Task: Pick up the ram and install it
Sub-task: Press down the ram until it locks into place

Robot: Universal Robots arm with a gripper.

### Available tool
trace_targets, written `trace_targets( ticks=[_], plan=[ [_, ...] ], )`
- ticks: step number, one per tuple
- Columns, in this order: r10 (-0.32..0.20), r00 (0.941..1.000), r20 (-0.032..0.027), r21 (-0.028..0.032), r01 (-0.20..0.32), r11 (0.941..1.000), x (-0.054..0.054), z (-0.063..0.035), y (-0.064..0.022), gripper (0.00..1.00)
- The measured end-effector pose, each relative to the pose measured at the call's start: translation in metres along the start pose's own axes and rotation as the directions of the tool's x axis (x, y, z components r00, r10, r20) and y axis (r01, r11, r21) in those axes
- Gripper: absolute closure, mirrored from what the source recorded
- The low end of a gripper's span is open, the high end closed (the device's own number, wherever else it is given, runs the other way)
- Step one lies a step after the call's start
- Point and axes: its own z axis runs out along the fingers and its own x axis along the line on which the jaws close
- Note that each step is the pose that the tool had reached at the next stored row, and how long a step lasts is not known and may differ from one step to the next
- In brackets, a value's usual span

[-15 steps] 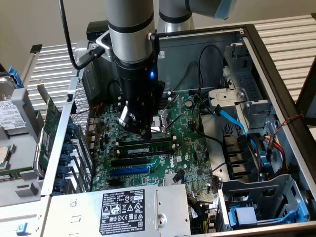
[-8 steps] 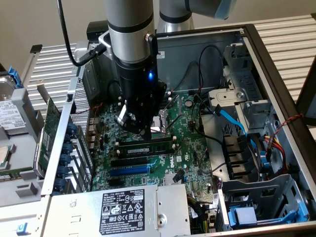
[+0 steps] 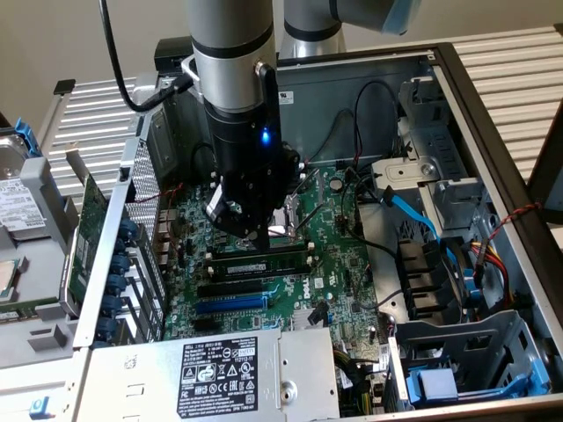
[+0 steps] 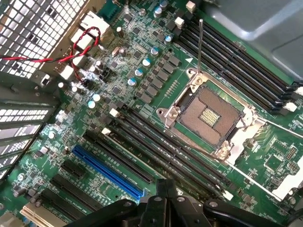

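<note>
The closed tool point(image 3: 264, 236) presses the ram point(image 3: 264, 261) into the motherboard point(image 3: 339, 255).

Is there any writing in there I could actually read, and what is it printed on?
"DELL": on the black label of the power supply, barely legible.
Other print on that label: too small to read.
White label on the drive at the exterior view's left: too blurred to read.
White markings on the motherboard: too small to read.
</note>
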Motion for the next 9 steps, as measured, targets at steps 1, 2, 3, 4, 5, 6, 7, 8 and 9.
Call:
trace_targets(
  ticks=[1, 2, 3, 4, 5, 6, 7, 8, 9],
  plan=[
    [0.013, 0.9999, -0.0002, 0.0004, -0.013, 0.9999, 0.0000, 0.0000, 0.0000, 0.90],
    [0.026, 0.9997, -0.0003, 0.0007, -0.026, 0.9997, 0.0000, 0.0000, 0.0000, 0.90],
    [0.039, 0.9992, -0.0005, 0.0010, -0.039, 0.9992, 0.0000, 0.0000, 0.0000, 0.90],
    [0.052, 0.9986, -0.0006, 0.0013, -0.052, 0.9986, 0.0000, 0.0000, 0.0000, 0.90],
    [0.065, 0.9979, -0.0008, 0.0016, -0.065, 0.9979, 0.0000, 0.0000, 0.0000, 0.90],
    [0.078, 0.9970, -0.0009, 0.0019, -0.078, 0.9970, 0.0000, 0.0000, 0.0000, 0.90],
    [0.091, 0.9959, -0.0010, 0.0022, -0.091, 0.9958, 0.0000, 0.0000, 0.0000, 0.90],
    [0.106, 0.9944, -0.0011, 0.0026, -0.106, 0.9944, 0.0000, 0.0001, 0.0000, 0.90],
    [0.120, 0.9928, -0.0012, 0.0029, -0.120, 0.9928, 0.0000, 0.0001, 0.0000, 0.90]
  ],
)
